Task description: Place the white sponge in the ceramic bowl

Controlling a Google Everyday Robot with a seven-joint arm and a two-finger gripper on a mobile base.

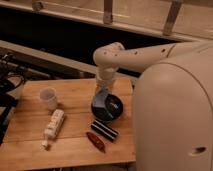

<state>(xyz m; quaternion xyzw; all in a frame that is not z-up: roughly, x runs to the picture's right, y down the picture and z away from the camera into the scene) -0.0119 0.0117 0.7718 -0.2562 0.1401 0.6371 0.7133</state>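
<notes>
Your gripper [103, 91] hangs above one ceramic bowl [115, 112], meeting one white sponge [101, 101] over the bowl's left edge; you cannot tell its grip. One cup [48, 97] stands apart. Arm elbows straight down.

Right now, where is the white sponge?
Camera view: the white sponge is over the left side of the ceramic bowl, just below the gripper, right of the cup on the wooden table.

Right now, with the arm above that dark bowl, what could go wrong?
The gripper hangs over the rim of the ceramic bowl, so the white sponge might catch the edge and fall onto the table. If the gripper bumps the bowl, it could slide into the dark striped object just in front.
</notes>
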